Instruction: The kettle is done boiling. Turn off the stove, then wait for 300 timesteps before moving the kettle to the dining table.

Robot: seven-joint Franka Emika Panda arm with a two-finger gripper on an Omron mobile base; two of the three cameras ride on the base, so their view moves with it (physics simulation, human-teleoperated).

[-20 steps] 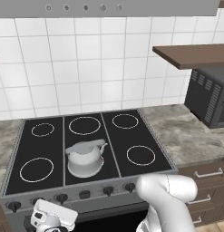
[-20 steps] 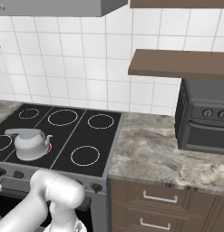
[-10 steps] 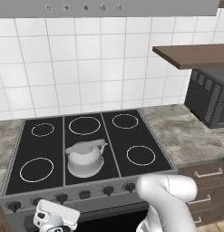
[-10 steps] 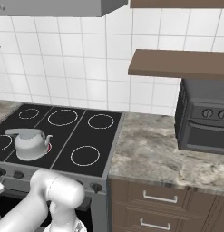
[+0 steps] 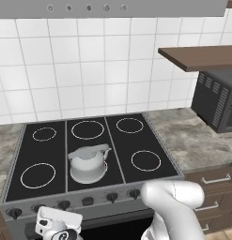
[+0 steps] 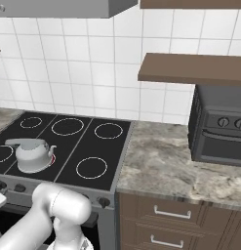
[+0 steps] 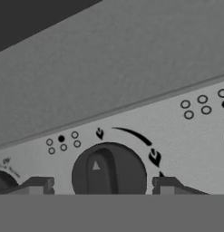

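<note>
The gripper [image 7: 99, 185] has shifted slightly right at the stove's [image 5: 89, 161] near left front over the last second, and its open jaws now straddle a black knob [image 7: 109, 174] without closing on it. The kettle [image 5: 88, 162] sits unmoved on the middle near burner, which glows red, so the stove probably isn't off yet.
</note>
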